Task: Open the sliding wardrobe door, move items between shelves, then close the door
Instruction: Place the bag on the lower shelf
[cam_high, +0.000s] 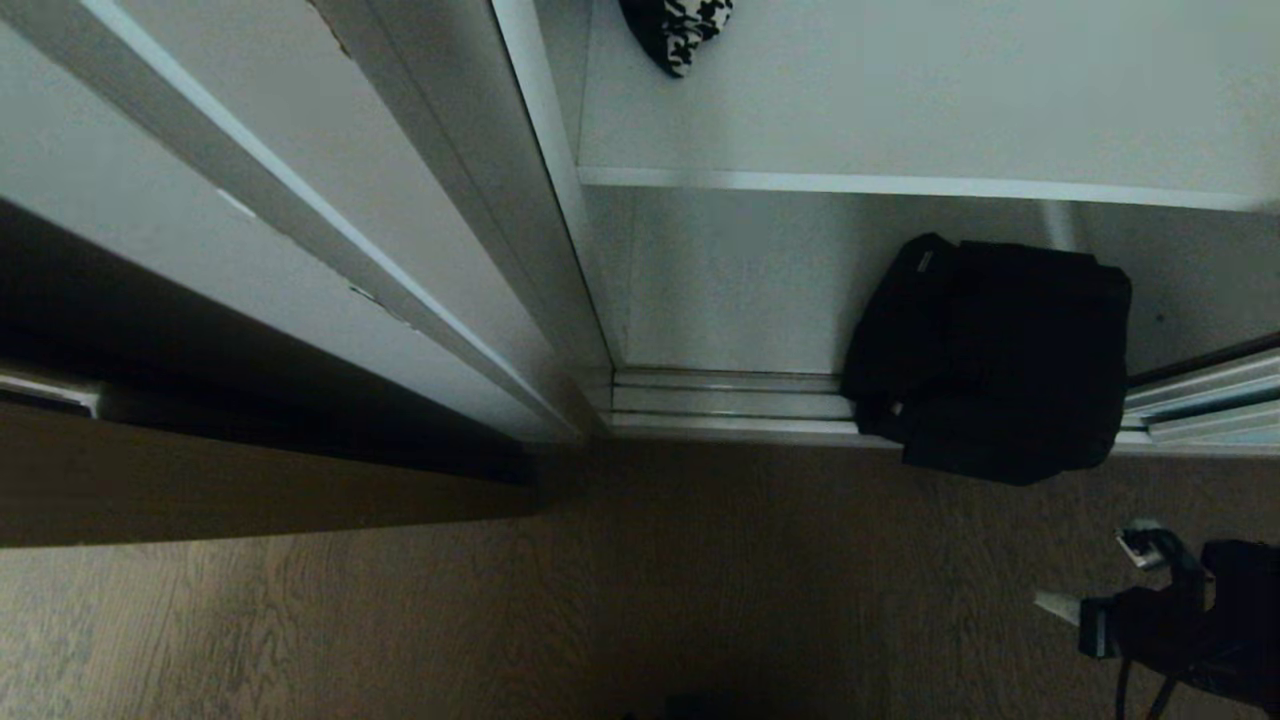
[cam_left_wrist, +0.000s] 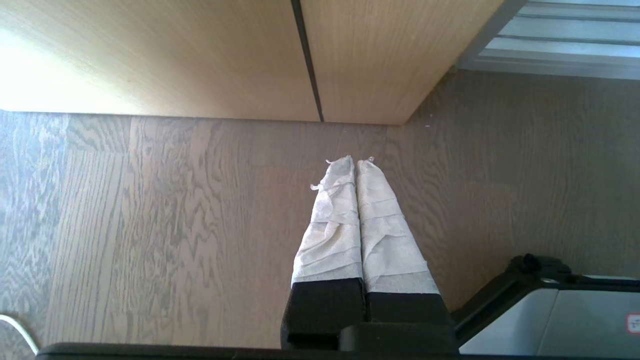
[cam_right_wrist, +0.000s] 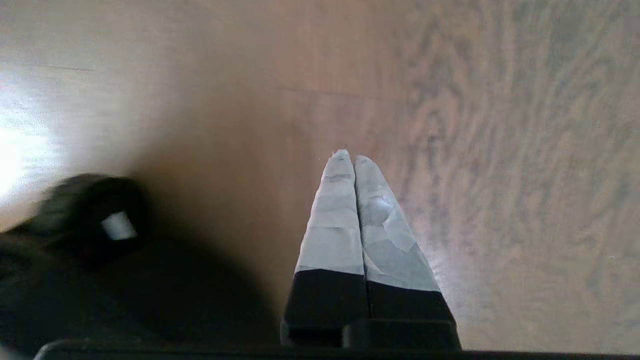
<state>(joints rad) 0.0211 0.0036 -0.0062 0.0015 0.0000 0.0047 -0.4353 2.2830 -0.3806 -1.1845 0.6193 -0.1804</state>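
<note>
One black bag (cam_high: 990, 355) is seen at the front edge of the wardrobe's bottom compartment, right of centre, slumped across the silver floor tracks (cam_high: 730, 402) so that its lower part overhangs onto the wood-grain floor (cam_high: 640, 580). It is touched by no gripper. One white shelf (cam_high: 900, 185) is counted above it; on that shelf a single black-and-white patterned item (cam_high: 680, 30) is noted near the back left, cut off by the frame edge. The compartment is open at the front: the sliding wardrobe door (cam_high: 300, 190) is seen pushed to the right of the opening, its panels and silver frame strips running diagonally; how many panels overlap there cannot be told. The door's edge (cam_high: 1210, 395) is glimpsed at the right end of the tracks.

Two grippers are recorded. The right gripper (cam_right_wrist: 350, 157) is held over bare floor, its two tape-wrapped fingers (cam_right_wrist: 332, 220) pressed together with nothing between them; a dark blurred shape (cam_right_wrist: 90, 220) lies beside it in the right wrist view and cannot be identified. In the head view the right arm (cam_high: 1180, 610) is seen at the lower right corner, below the bag and apart from it. The left gripper (cam_left_wrist: 356, 162) is likewise closed and empty, two wrapped fingers (cam_left_wrist: 330, 225) touching along their length, pointed at the floor near a tan wood-grain cabinet front (cam_left_wrist: 200, 55) with one dark vertical seam.
</note>
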